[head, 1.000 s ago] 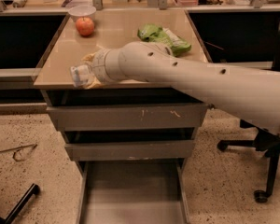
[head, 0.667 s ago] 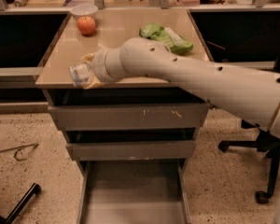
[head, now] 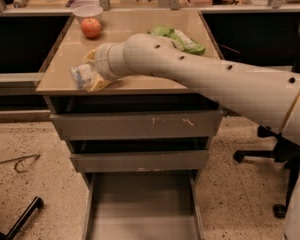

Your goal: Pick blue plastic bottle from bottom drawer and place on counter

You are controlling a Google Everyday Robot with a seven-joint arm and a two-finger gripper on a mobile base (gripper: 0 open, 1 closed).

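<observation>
The blue plastic bottle (head: 81, 76), pale with a whitish-blue label, sits between the yellowish fingers (head: 98, 84) of my gripper (head: 91, 72) at the front left of the beige counter (head: 135, 29). It is at or just above the counter surface near the front edge. My gripper is shut on it, and my arm reaches in from the right across the counter. The bottom drawer (head: 140, 204) is pulled open below, and its flat grey floor shows bare.
A red apple (head: 91, 28) and a white bowl (head: 88, 11) stand at the counter's back left. A green snack bag (head: 179, 39) lies at the back right. An office chair base (head: 270, 154) is on the right floor. A black bar (head: 22, 218) lies at the lower left.
Almost nothing; my gripper with the bottle stays at the counter's front left, shifting very slightly.
</observation>
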